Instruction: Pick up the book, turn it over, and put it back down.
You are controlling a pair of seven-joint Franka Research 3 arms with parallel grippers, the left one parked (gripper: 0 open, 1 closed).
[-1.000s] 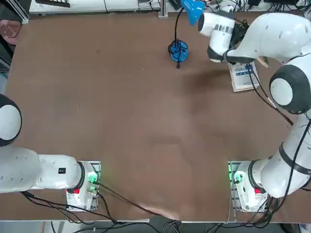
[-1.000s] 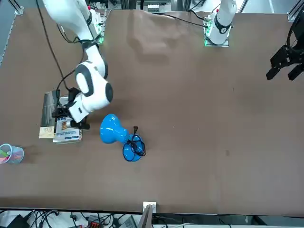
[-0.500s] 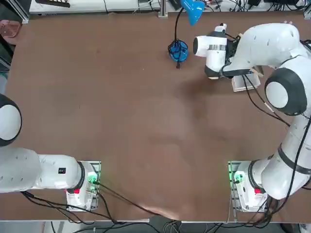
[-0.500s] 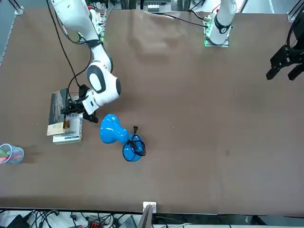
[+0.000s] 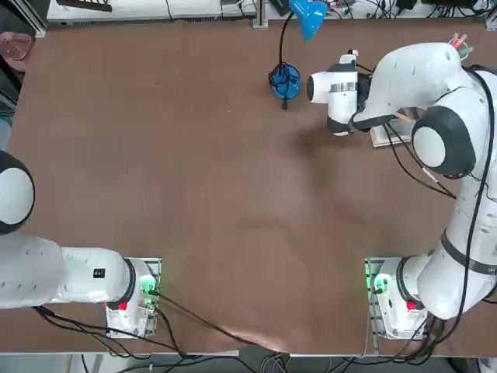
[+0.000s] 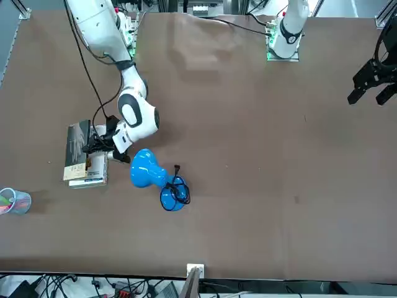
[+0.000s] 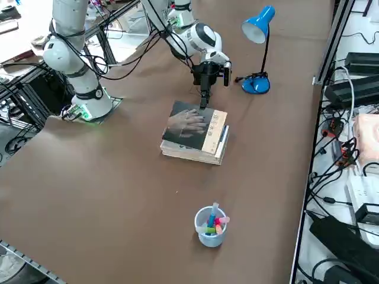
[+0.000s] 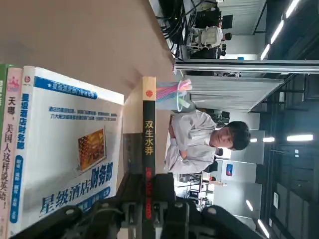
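1. The book is thin, and its upturned cover is dark grey with a pale hand picture and a tan strip along one short edge. In the wrist view its black spine carries yellow and red lettering.
2. It rests on a thicker white book with blue lettering at the far right of the brown bench, beside a blue desk lamp.
3. Its long axis runs from the robot's side towards the far edge. It is tilted, since the edge in the fingers sits higher than the opposite edge.
4. The right gripper is at the book's inner long edge, with its fingers clamped narrowly on the spine.
5. A clear cup of coloured pens stands on the bench well beyond the books, to their right.
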